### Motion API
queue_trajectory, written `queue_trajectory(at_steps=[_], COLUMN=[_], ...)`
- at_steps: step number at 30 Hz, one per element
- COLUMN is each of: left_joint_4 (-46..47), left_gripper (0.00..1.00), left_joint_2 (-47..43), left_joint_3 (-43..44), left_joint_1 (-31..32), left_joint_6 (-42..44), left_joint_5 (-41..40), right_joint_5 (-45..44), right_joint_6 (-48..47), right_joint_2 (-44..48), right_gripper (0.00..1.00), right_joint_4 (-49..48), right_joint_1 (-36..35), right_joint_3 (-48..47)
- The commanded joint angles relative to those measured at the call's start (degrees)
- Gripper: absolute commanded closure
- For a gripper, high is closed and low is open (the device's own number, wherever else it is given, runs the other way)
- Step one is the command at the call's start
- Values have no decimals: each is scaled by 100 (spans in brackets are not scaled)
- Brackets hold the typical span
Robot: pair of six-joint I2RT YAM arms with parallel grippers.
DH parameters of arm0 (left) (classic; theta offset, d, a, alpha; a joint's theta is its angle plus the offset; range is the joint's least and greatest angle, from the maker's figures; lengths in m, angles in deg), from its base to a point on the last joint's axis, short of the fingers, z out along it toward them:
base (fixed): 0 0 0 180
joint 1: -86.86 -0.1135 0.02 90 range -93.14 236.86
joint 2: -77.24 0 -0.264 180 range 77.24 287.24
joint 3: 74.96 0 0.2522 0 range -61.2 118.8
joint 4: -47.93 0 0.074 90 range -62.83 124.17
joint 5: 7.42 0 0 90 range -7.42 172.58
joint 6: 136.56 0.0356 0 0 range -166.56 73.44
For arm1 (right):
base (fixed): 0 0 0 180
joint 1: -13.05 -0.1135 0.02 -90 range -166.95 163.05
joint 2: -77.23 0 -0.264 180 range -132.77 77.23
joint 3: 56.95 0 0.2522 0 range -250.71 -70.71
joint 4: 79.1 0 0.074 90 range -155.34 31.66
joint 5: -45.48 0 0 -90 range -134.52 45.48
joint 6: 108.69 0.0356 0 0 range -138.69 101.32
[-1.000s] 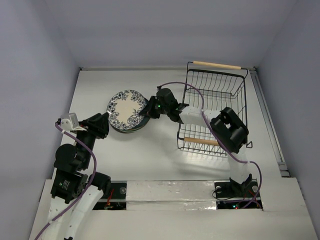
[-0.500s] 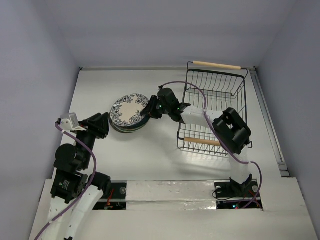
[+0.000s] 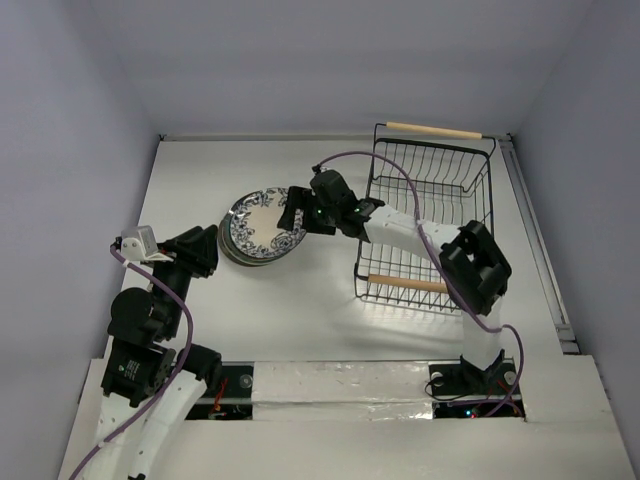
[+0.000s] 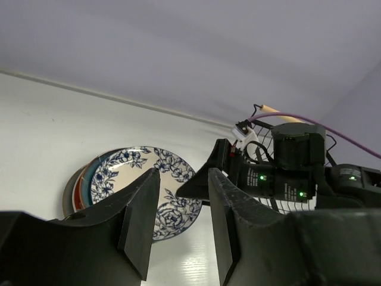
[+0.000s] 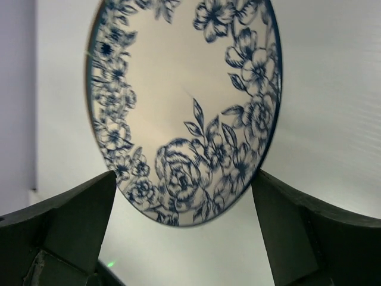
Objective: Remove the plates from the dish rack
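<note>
**A:** From above, where does it sit?

**B:** The white round ceramic plate with a blue floral rim [image 3: 262, 222] lies flat on top of the stack of plates [image 3: 228, 245]. The stack is on the white desk [image 3: 300, 320], left of the black wire dish rack with wooden rod handles [image 3: 440, 180], which looks empty. The right hand [image 3: 295, 212] is at the plate's right rim and is the nearer one. The left hand [image 3: 205, 245] waits by the stack's near-left side.

**A:** And the left wrist view?

**B:** The left hand [image 4: 183, 174] has its fingers partly apart and holds nothing. Beyond them the plate [image 4: 175, 211] covers teal and red rims.

**A:** Right wrist?

**B:** The right hand [image 5: 183, 179] is spread wide, with one finger on either side of the plate [image 5: 178, 101], gripping nothing. The plate lies straight ahead of it and, being round, has no long axis.

**A:** What has changed?

**B:** A second ago that hand pinched the plate's edge and held it tilted above the stack. Now the plate is released and settled. I judge the next move is to back away rightwards.
</note>
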Motion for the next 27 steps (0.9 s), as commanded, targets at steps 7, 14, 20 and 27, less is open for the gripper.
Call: queue_trajectory(at_steps=[7, 14, 20, 27], left_joint_4=[207, 216, 321, 76], left_gripper=[55, 36, 1, 1], left_joint_2=[7, 25, 25, 464], left_joint_3=[89, 71, 71, 554], left_joint_1=[23, 23, 23, 23], left_joint_6=[4, 4, -5, -49], left_joint_5=[-43, 18, 475, 686], right_joint_5=[-1119, -1575, -2532, -4070], right_joint_6=[-901, -1164, -1603, -1552], right_joint_2=[962, 2637, 4757, 7543], right_gripper=[0, 100, 100, 51], right_joint_4=[1069, 744, 497, 840], right_joint_1=[-154, -260, -260, -260], right_joint_3=[-12, 629, 1613, 2325])
